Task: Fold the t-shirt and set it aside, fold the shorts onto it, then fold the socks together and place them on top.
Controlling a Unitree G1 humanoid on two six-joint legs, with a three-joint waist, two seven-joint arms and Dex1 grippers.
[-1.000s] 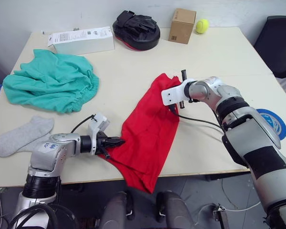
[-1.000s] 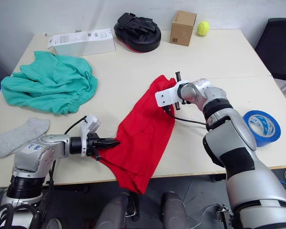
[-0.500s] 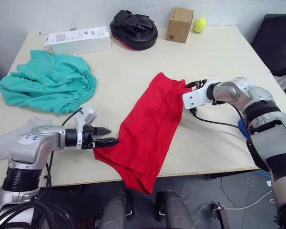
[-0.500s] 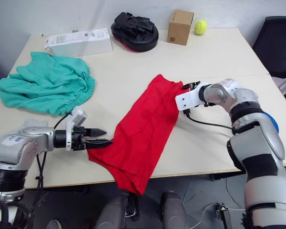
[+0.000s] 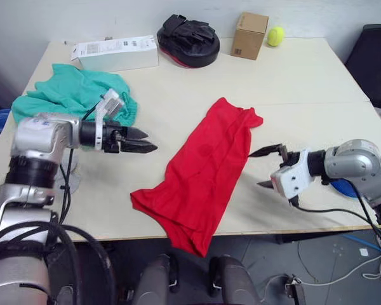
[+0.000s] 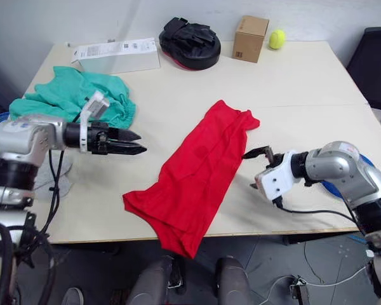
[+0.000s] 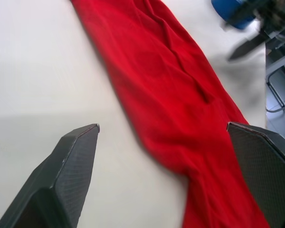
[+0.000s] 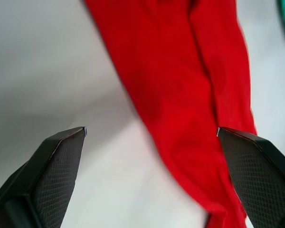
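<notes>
T-shirt [image 5: 206, 171]: one, red, long strip mid-table, near end over edge. Shorts [image 5: 76, 95]: one, far left. Left gripper [image 5: 151, 148], right gripper [image 5: 264, 168]: fingers apart, empty, both pulled back off shirt since earlier.

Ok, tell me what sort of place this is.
Probably an office or lab room used as a test space: a plain light table against a white wall, a black office chair beside it, and a cardboard box among odd props.
</notes>
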